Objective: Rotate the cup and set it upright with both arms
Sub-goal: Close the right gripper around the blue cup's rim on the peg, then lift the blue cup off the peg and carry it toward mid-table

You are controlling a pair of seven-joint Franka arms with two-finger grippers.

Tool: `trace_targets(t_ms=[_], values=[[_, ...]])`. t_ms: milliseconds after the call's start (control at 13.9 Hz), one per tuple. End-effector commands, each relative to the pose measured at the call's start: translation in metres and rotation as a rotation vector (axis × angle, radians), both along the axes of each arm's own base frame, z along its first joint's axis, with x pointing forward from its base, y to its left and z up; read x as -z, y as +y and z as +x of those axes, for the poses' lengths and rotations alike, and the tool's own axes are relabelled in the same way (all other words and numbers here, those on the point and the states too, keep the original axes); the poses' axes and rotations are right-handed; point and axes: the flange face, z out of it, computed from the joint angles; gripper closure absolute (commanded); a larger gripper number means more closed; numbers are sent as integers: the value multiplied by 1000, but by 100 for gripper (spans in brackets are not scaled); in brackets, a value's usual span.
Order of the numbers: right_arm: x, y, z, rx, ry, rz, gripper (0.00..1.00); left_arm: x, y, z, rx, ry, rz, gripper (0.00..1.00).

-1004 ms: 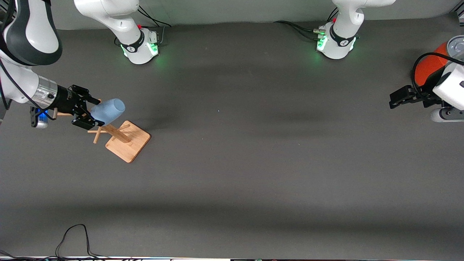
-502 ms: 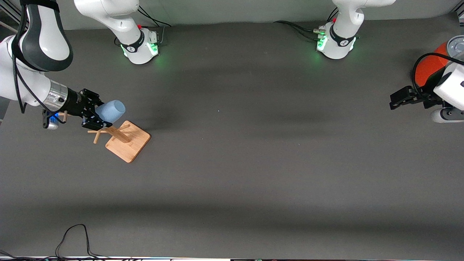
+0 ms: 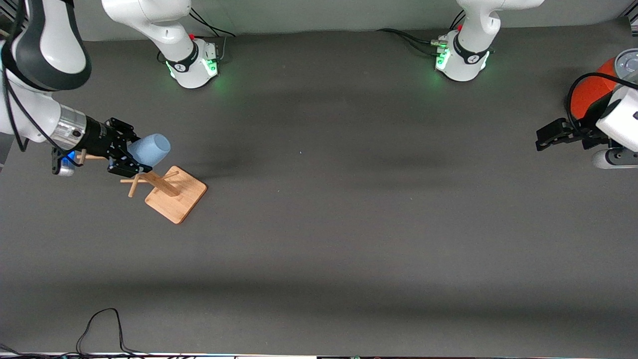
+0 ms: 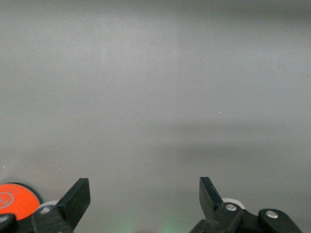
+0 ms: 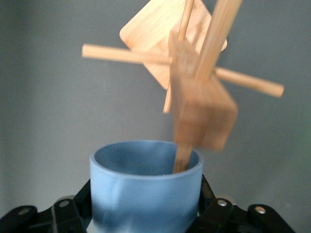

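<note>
On the dark desk point(image 3: 319, 239) stood a wooden peg rack point(image 3: 175, 193), toward the right arm's end. The right pincer point(image 3: 130, 152) was clamped on the light-blue cup point(image 3: 149, 149), held sideways over the rack, one peg point(image 5: 182, 158) inside its mouth. The left pincer point(image 3: 548, 135) waited over the desk's other end, jaws wide and empty, by an orange can point(image 3: 590, 92).

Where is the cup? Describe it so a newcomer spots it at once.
Find the wooden peg rack at the right arm's end of the table. The cup hangs on a peg there, gripped by the right gripper. It is the only light-blue, handleless tumbler.
</note>
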Motion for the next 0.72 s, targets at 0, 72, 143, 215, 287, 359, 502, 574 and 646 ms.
trace_targets(t_ms=[0,72,143,215,287,359,502,574,646], values=[[-25,21,-1,42,3,52,34,-3,0,-1,11,-8,0,0],[-29,33,-2,41,0,71,34,-5,0,-2,11,-10,0,0],[-36,46,-1,40,-5,96,34,-4,0,-2,11,-8,0,0],[-42,59,1,59,-6,105,34,-4,1,-1,9,-10,0,0],[-48,79,2,62,-6,105,34,-5,1,-1,9,-16,0,0],[-51,100,3,72,-13,100,34,-6,0,-1,12,-18,3,0],[-49,163,-2,92,-38,89,34,-7,-3,-2,15,-18,-1,0],[-38,188,0,127,-38,80,34,-7,-3,-2,17,-18,1,0],[-28,217,-3,142,-34,79,34,-7,-4,-2,18,-18,-1,0]])
